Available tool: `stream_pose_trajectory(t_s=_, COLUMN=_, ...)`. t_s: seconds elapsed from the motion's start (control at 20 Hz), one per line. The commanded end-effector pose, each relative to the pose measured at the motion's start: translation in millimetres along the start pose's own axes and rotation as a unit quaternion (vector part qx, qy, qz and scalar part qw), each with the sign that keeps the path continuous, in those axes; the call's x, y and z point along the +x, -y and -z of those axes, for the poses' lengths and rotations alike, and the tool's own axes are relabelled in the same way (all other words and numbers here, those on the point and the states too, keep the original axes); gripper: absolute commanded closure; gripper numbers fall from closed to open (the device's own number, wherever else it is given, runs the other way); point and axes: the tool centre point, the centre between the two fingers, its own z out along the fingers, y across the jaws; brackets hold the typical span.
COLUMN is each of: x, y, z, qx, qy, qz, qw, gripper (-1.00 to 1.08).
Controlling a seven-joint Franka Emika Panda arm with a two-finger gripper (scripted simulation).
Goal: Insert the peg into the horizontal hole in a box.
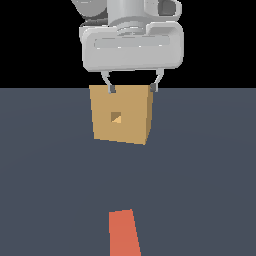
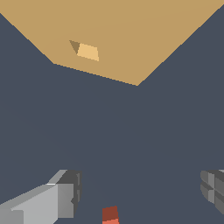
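Pincer (image 1: 132, 89) of mine hangs wide open, gripping nothing, up by the box (image 1: 121, 114) top edge. Its hole (image 1: 116, 118) faces the peg (image 1: 123, 233), which lies well apart on the worktop (image 1: 200, 175), only bare surface between.

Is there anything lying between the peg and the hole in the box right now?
Nothing visible. In the exterior view, only bare grey floor separates the peg from the box and its hole. The open gripper hangs up by the box, holding nothing and not blocking the hole.
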Motion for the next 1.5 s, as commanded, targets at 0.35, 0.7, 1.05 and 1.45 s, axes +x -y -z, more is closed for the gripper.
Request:
stream_pose_trajectory(t_s=0.35, x=-15, y=2, z=-6, qx=0.001, qy=0.0, qz=0.004, qw=1.0, gripper=-0.92)
stream_pose_trajectory(t_s=0.7, x=-58, y=6, z=-23, qx=0.004, qy=0.002, qz=0.015, qw=0.9999, gripper=-0.92)
stream_pose_trajectory(t_s=1.05, x=-130, y=9, z=-50, qx=0.008, qy=0.004, qz=0.034, qw=0.9994, gripper=-0.92)
stream_pose_trajectory(t_s=1.45, x=-218, y=9, z=-83, qx=0.014, qy=0.007, qz=0.057, qw=0.9983, gripper=-0.92)
